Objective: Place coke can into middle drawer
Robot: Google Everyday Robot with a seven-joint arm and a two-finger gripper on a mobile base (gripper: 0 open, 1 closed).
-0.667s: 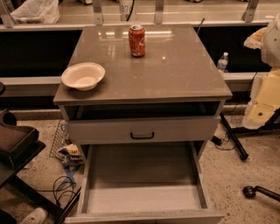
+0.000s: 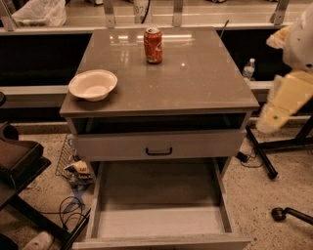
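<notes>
Far back on tabletop (image 2: 195,83), coke can (image 2: 153,45) upright; end effector (image 2: 272,118) off right, well apart, opening cannot tell.

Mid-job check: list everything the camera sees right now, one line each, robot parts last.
coke can: 1, red-orange, upright at the back of the cabinet top
bowl: 1, white, front-left of the cabinet top
cabinet: 1, grey-brown, centre
upper drawer: 1, grey with black handle, under the top
middle drawer: 1, grey, pulled open, bare floor
water bottle: 1, clear, behind the cabinet, right
plastic bag: 1, white, back left
cables: dark, floor left
arm: 1, white and pale yellow, right edge
end effector: 1, pale, at the arm's lower tip, right of the cabinet, apart from the can
</notes>
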